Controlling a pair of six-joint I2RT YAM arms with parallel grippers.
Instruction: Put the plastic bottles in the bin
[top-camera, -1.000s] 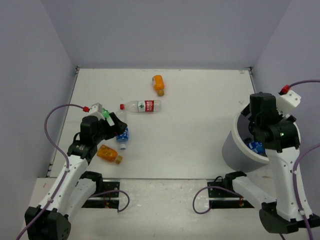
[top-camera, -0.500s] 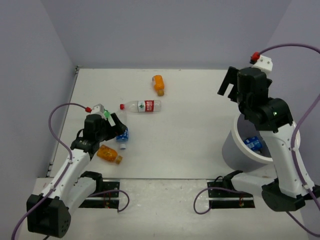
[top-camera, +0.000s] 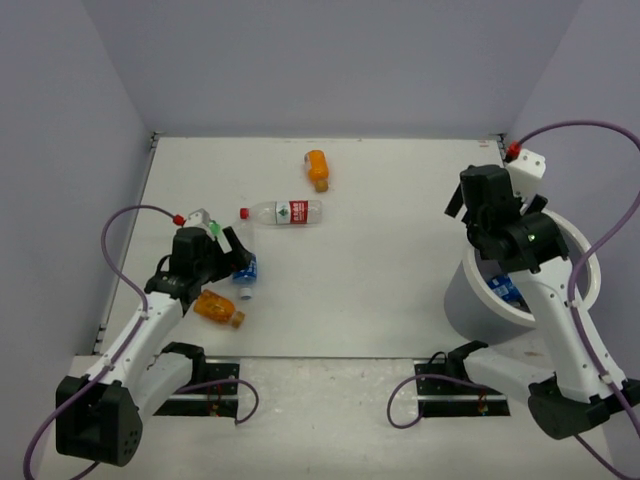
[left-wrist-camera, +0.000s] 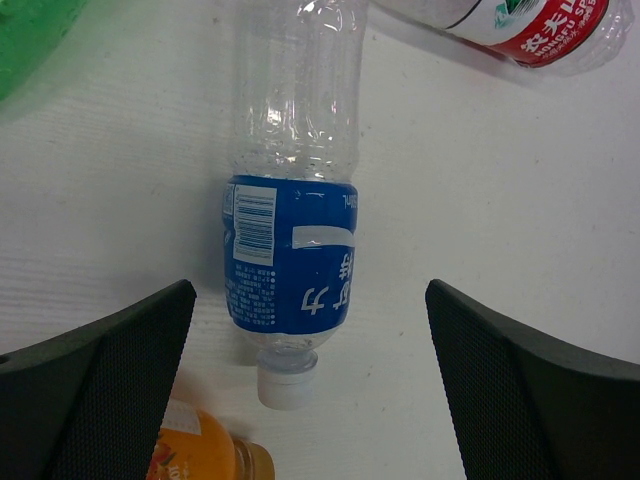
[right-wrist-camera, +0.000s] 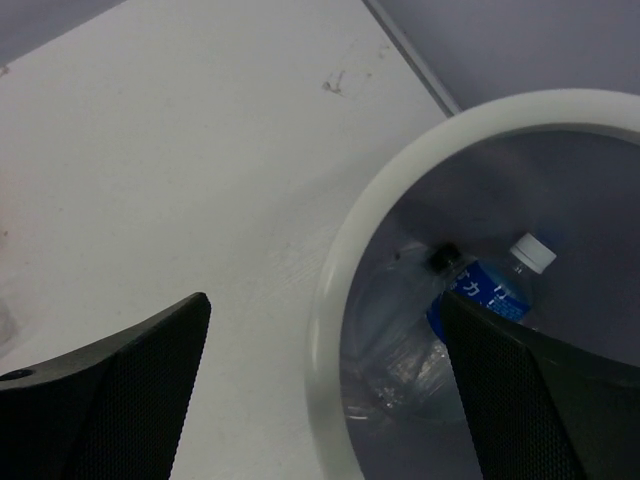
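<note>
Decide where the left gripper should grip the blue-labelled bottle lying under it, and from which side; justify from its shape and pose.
Grip the blue-labelled bottle across its label band, coming straight down. It lies flat on the table, its long axis running between the open fingers of the left gripper, so they should close on its round sides. The orange bottle crowds the cap end.
</note>
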